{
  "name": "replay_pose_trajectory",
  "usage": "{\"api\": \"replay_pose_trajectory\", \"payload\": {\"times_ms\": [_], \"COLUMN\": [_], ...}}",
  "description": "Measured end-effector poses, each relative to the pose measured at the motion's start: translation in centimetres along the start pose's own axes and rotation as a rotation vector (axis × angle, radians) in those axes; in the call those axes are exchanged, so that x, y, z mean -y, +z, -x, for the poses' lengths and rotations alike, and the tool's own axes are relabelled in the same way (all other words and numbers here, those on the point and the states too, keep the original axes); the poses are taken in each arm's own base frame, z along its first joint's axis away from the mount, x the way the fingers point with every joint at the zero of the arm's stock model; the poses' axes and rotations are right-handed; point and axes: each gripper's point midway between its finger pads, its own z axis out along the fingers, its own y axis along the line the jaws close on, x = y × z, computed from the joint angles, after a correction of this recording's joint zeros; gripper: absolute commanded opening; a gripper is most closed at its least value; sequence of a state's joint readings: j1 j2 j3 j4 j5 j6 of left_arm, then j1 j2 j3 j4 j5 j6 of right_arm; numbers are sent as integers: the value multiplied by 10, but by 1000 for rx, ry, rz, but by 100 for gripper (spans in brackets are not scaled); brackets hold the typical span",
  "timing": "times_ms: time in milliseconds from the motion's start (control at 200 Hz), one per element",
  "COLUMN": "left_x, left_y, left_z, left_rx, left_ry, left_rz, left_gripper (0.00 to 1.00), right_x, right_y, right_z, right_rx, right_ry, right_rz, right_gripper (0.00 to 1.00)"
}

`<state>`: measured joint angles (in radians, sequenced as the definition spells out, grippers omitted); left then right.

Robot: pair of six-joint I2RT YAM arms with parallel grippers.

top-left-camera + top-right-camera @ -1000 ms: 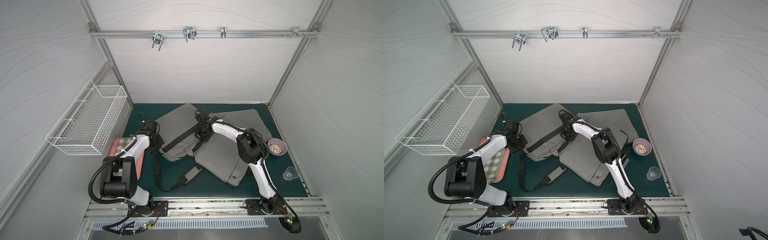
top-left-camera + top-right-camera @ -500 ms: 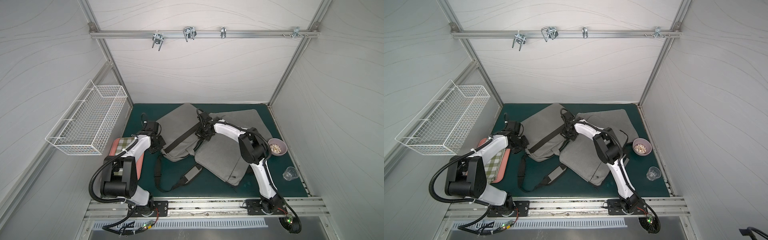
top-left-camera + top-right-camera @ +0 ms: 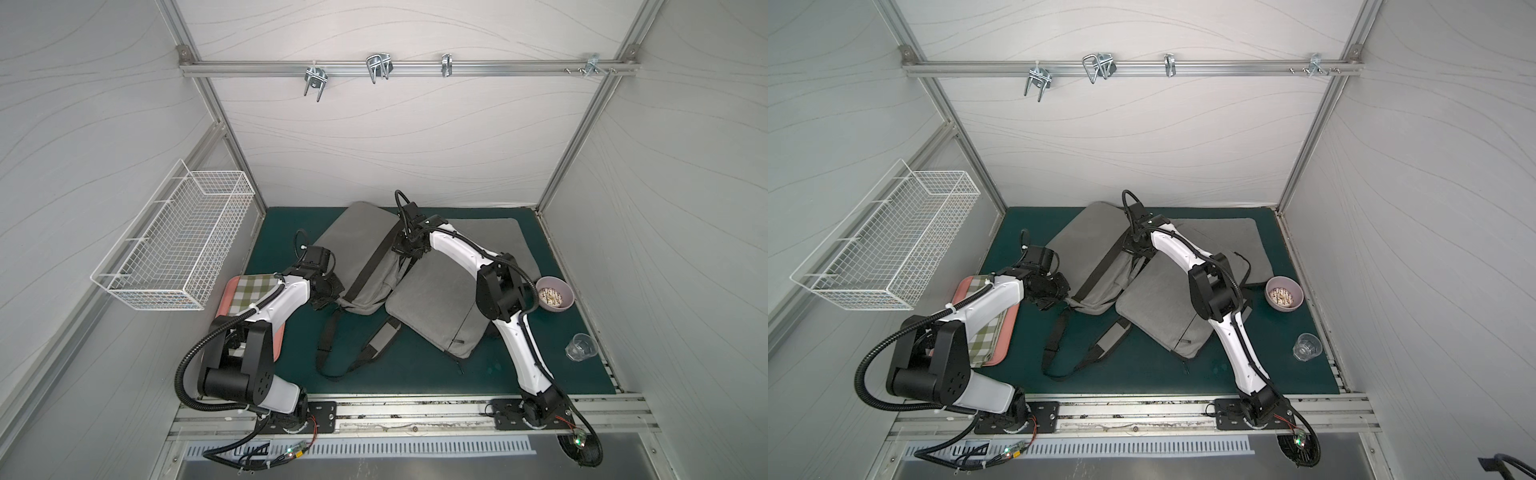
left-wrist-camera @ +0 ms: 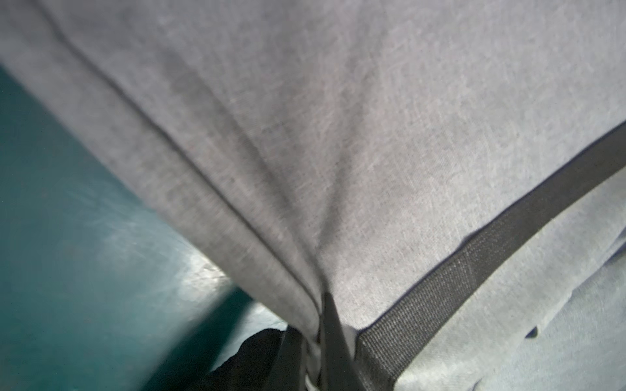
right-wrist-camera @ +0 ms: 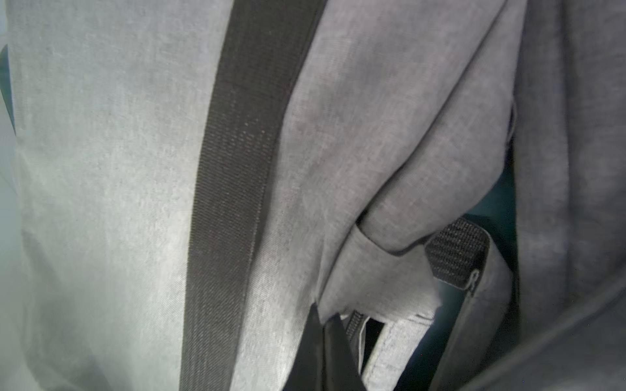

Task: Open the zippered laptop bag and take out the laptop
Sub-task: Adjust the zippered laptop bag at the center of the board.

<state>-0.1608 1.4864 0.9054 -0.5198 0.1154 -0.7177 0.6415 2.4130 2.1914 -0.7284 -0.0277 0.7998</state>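
Observation:
A grey laptop bag (image 3: 357,245) (image 3: 1088,249) with a black strap (image 4: 474,264) (image 5: 237,169) lies on the green mat, left of centre. My left gripper (image 3: 329,293) (image 3: 1059,291) (image 4: 318,304) is at the bag's front left corner, shut on a fold of its grey fabric. Over the bag's right edge, my right gripper (image 3: 405,254) (image 3: 1136,251) (image 5: 321,316) is shut, with its tips touching a grey flap beside a short stretch of zipper (image 5: 354,325) and a dark gap. I cannot tell whether it pinches anything. The laptop is hidden.
A second grey sleeve (image 3: 436,307) overlaps the bag's right side, with a grey pad (image 3: 490,237) behind it. A bowl (image 3: 555,293) and a clear cup (image 3: 581,347) stand at the right. A pink tray (image 3: 276,345) with a checked cloth lies at the left, under a wire basket (image 3: 178,245).
My right gripper has closed at the bag's right edge and shifted slightly toward the back. The left gripper has edged a little to the right, still holding the corner.

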Motion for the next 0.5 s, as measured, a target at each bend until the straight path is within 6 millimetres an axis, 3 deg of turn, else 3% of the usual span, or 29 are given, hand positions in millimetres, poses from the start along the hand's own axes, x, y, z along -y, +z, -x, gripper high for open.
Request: {"api": "replay_pose_trajectory", "payload": {"times_ms": [315, 395, 500], "left_x": [4, 3, 3], "left_y": [2, 2, 2], "left_z": [-1, -1, -1], "left_rx": [4, 5, 8], "left_ry": [-11, -6, 0], "left_rz": [-4, -2, 3], "left_gripper": [0, 0, 0], "right_x": [4, 5, 9], "right_y": [18, 18, 17], "right_z": [2, 2, 0], "right_rx": [-22, -25, -24], "right_ry": [-130, -151, -169], "right_rz": [38, 39, 38], "right_gripper": [0, 7, 30]}}
